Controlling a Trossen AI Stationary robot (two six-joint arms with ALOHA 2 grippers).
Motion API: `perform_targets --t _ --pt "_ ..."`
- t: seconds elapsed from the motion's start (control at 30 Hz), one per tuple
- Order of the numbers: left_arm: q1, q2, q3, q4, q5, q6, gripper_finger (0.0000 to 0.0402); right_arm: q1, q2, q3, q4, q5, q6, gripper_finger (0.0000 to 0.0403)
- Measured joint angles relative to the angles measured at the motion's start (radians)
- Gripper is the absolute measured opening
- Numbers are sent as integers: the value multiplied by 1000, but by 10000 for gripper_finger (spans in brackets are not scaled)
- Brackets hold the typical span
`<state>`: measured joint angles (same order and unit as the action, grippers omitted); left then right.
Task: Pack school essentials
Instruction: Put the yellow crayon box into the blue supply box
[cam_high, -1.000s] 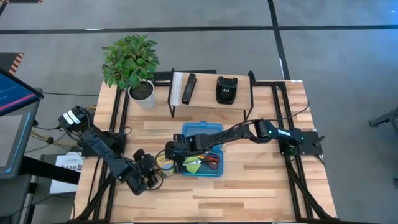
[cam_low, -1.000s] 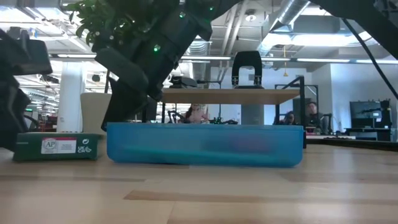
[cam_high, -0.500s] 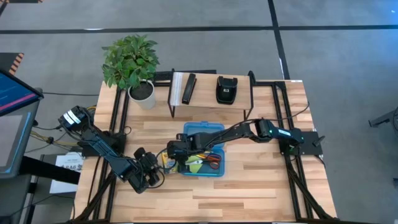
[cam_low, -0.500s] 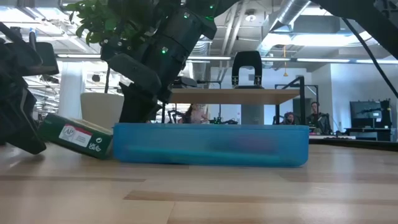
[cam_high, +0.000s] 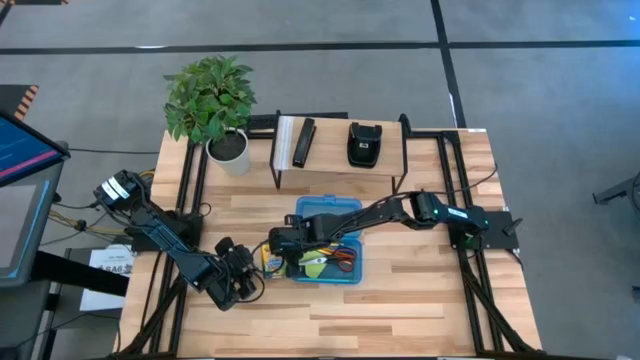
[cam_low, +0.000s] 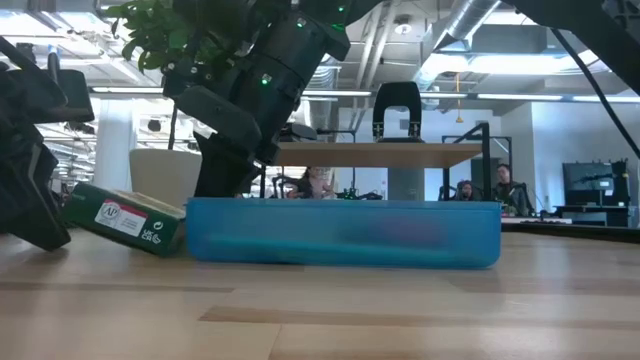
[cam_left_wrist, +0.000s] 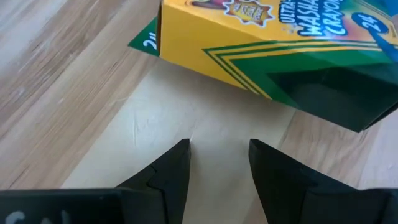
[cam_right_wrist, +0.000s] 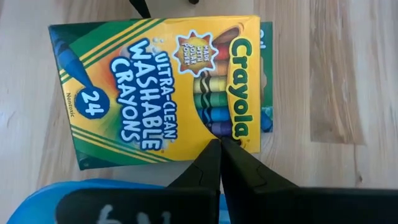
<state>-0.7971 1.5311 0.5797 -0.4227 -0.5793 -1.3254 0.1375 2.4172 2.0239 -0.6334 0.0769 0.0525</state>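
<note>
High view: a wooden bench (cam_high: 400, 300) holds a blue translucent box (cam_high: 328, 240). The yellow-green crayon box (cam_high: 266, 260) lies just beside that box's left wall. In the low view it is tilted, the end away from the blue wall raised. The right gripper (cam_right_wrist: 219, 144) is directly over the crayon box's edge, its fingers (cam_right_wrist: 208, 163) pressed together with nothing between them. The left gripper (cam_left_wrist: 219, 149) is low near the bench, close beside the crayon box, its fingers (cam_left_wrist: 171, 168) apart and holding nothing. Red-handled scissors (cam_high: 341, 258) lie inside the blue box.
</note>
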Motion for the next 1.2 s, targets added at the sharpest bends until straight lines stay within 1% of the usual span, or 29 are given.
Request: perform_targets --t 0.63,0.87,0.93,1.07,1.2 --pt "0 -1 1 -16 20 -4 151 18 -1 0 4 5 44 35" --pt "0 -1 1 -18 22 -3 151 35 -1 40 1 3 46 35" --pt "-1 -1 1 -21 22 -3 151 35 -2 44 -11 0 43 35" --pt "-1 -1 1 -23 22 -4 151 34 -2 42 -94 0 49 35" --pt "-1 0 1 -25 21 -3 151 35 4 25 -101 3 60 35"
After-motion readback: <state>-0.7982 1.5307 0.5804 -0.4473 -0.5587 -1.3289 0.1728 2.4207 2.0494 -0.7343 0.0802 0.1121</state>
